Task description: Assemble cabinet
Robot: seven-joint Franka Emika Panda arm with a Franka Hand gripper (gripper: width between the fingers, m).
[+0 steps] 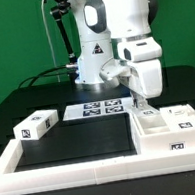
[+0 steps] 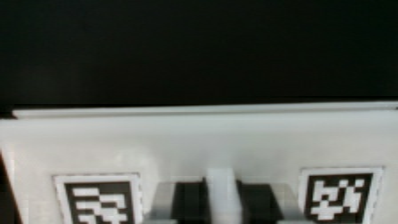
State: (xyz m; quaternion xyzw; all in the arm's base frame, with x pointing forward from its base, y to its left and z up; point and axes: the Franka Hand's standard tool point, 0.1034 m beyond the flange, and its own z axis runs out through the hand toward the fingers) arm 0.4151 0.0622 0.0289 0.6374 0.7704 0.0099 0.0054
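Observation:
The cabinet point(image 1: 171, 127) is a large white block with black-and-white tags, lying at the exterior view's right by the front rail. My gripper point(image 1: 143, 104) hangs over its far left corner, fingers down on it. In the wrist view the cabinet point(image 2: 196, 140) fills the lower half, with a tag on either side. There my gripper point(image 2: 222, 197) has a dark pad on each side of a thin white upright ridge and looks shut on it. A smaller white tagged part point(image 1: 36, 125) lies at the exterior view's left.
The marker board point(image 1: 95, 110) lies flat in front of the robot's base. A long white border rail point(image 1: 66, 173) runs along the front and up the left side. The table top point(image 1: 81, 138) is black.

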